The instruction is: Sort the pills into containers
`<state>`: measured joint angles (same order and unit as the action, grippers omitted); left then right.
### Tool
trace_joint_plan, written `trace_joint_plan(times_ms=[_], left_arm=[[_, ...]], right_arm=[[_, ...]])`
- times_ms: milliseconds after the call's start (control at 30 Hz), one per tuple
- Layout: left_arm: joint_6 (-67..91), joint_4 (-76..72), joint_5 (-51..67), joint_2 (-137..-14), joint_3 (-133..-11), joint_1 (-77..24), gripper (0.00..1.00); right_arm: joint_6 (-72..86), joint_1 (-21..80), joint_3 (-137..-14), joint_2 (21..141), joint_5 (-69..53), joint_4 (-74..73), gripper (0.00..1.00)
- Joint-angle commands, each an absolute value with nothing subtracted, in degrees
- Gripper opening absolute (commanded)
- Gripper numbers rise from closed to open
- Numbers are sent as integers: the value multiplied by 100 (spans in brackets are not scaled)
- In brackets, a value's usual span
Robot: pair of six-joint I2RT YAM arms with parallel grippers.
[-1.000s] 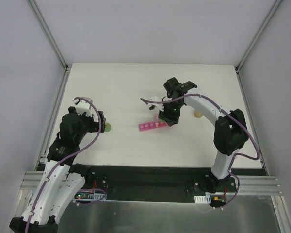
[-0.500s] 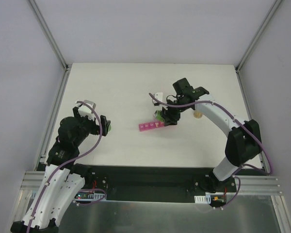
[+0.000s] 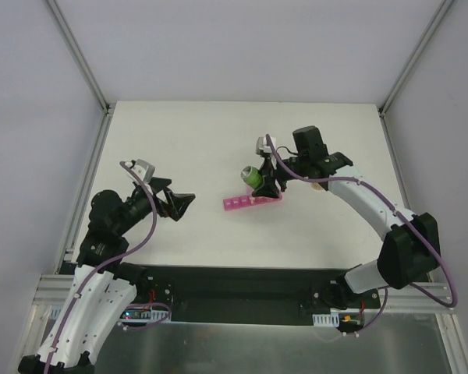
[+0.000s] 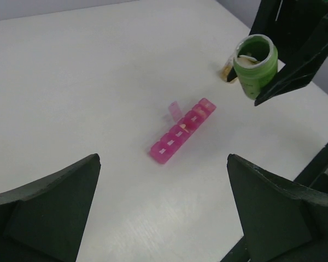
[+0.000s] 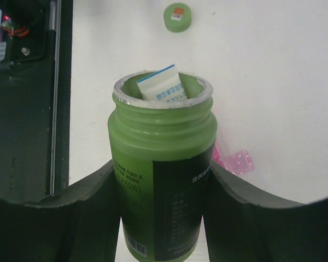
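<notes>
The pink strip of containers (image 3: 252,202) lies mid-table; one lid near its middle stands open (image 4: 175,111). My right gripper (image 3: 259,179) is shut on an open green pill bottle (image 3: 252,175), held above the strip's right end and tilted with its mouth to the left. In the right wrist view the bottle (image 5: 161,164) sits between the fingers, and a white packet (image 5: 159,89) shows in its mouth. The strip also shows in the left wrist view (image 4: 181,131). My left gripper (image 3: 175,199) is open and empty, left of the strip and pointing at it. No loose pills show.
A green bottle cap (image 5: 177,16) lies on the table on the left; in the top view it is hidden by my left gripper. A small tan object (image 4: 228,71) sits behind the bottle, to the right of the strip.
My right gripper has lifted the green bottle and tilted its mouth to the left as the arm swung right. My left gripper has risen off the cap area and turned toward the strip.
</notes>
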<state>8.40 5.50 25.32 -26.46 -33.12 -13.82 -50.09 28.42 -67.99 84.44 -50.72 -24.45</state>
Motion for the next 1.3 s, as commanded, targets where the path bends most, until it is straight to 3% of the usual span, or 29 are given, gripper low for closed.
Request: trace_joint_plan(times_ms=[0,367,567,967,1267], left_arm=[[2116,-840,3532,-2698,-3288,-1354,99],[3358,-2759,3552,-3146,-3076,-1818,99],[2462,-3101,2209,-4068,-3743,-3628,99],[2646,-3735,1002,-5562,-4421,-4245,99],[2382,-3780,1230,-5407,-4412,-4315,99]], right_arm=[[-3808,2839,-6469,7928,-5871,-995,10],[-1303,2848,-5854,7612,-6179,1589,10],[254,2865,-5617,7524,-6275,3216,10],[149,2883,-5423,7181,-6416,3305,10],[97,2874,-5396,7268,-6477,3287,10]])
